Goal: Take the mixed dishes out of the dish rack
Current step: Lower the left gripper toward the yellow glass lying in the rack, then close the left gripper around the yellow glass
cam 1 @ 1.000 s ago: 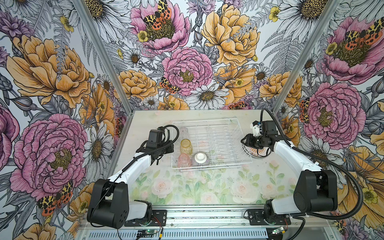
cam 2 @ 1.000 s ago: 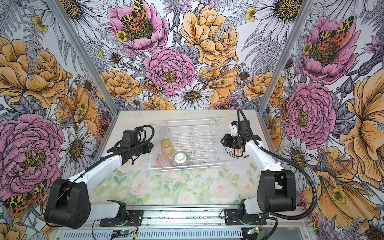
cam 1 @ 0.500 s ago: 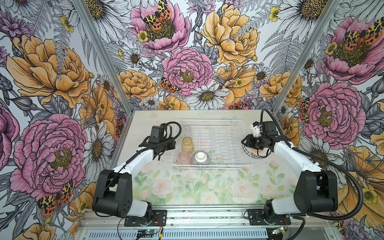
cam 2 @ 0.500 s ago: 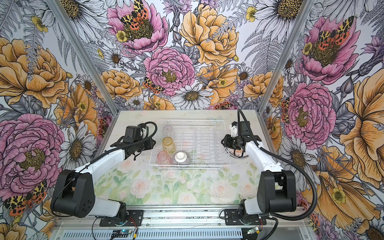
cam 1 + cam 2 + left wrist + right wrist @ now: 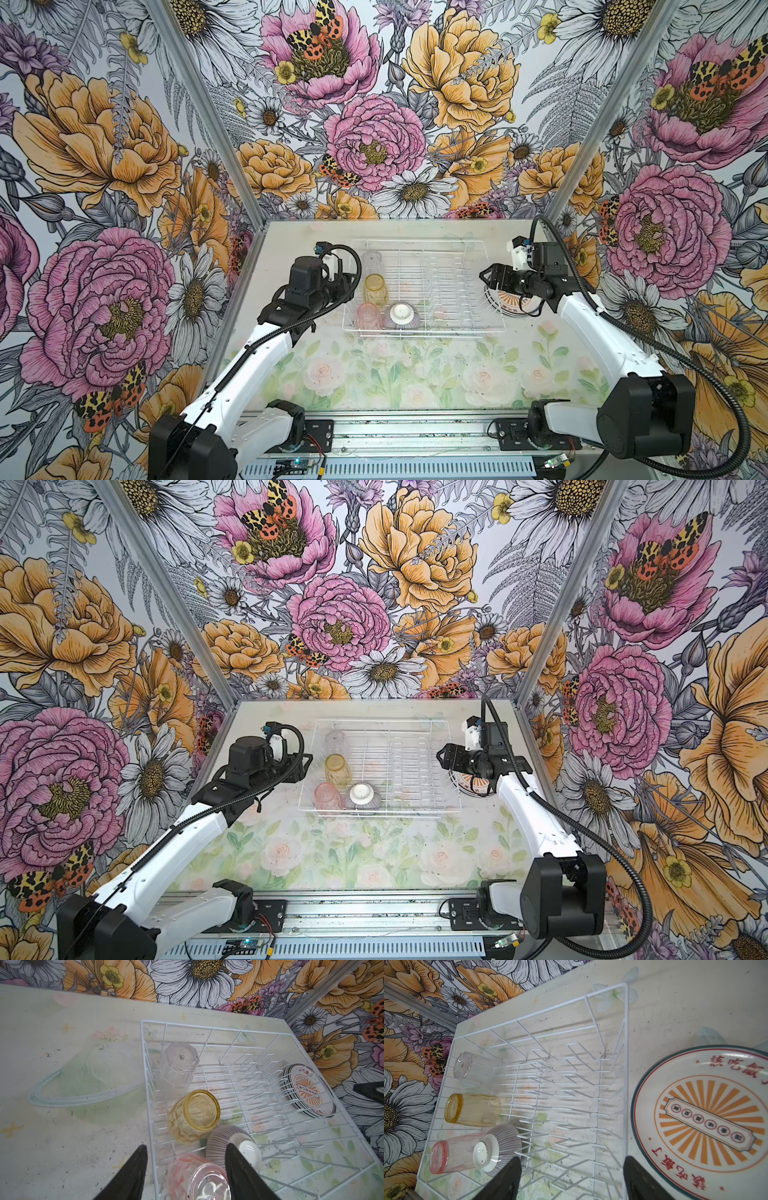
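Locate the large rectangular white wire dish rack at the middle of the pale flower-printed counter, toward its far edge. Three glasses stand in a row along the rack's left side: the clear faceted glass tumbler at the far end, the amber glass tumbler in the middle and the pink glass tumbler at the near end. The small purple-striped bowl rests with its white foot up, just to the right of the pink tumbler. You cannot tell whether the two touch. The upright plate-slot prongs run across the rack's right half. The stack of round white dark-rimmed plates lies flat on the counter just outside the rack's right wall, with the orange sunburst plate uppermost. The number of plates beneath it cannot be read reliably. Observe the left hand at the rack's left wall, beside the amber tumbler. In the left wrist view its fingers stand wide apart and grip nothing, one outside the wall and one in front of the bowl, with the pink tumbler seen between them. Observe the right hand above the rack's right wall, at the inner edge of the plate stack. Its fingers are likewise spread wide and carry nothing.
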`<control>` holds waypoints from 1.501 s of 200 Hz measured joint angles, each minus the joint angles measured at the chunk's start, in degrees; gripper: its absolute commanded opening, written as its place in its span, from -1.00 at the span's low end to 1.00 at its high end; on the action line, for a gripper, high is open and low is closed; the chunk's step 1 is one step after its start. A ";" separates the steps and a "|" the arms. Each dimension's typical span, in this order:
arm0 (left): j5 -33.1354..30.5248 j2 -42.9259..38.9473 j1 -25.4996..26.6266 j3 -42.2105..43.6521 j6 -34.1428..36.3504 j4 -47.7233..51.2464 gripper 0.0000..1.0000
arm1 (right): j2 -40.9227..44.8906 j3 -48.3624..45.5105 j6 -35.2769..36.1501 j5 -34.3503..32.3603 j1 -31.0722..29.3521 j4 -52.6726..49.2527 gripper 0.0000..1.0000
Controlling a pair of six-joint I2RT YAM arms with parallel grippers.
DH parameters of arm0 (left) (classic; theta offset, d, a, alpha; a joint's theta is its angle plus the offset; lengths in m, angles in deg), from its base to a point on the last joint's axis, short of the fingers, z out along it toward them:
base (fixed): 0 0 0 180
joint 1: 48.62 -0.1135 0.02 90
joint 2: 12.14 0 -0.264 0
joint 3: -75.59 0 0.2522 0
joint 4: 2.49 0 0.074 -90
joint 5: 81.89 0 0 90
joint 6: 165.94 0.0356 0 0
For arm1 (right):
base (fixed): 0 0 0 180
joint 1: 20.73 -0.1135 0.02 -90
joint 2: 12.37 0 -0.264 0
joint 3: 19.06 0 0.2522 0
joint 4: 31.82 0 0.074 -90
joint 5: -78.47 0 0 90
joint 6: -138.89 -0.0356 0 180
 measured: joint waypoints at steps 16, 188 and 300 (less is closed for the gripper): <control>-0.11 -0.68 1.11 -0.83 0.42 1.07 0.21 | 1.09 -0.68 -0.20 0.07 -1.14 -0.04 0.58; -11.34 29.57 13.44 -22.82 7.26 18.05 0.97 | 3.87 -5.18 -1.73 -1.51 -5.09 0.33 0.59; -10.58 40.11 11.28 -29.70 6.99 21.73 0.66 | 1.05 -5.44 -2.16 -1.49 -5.09 2.56 0.59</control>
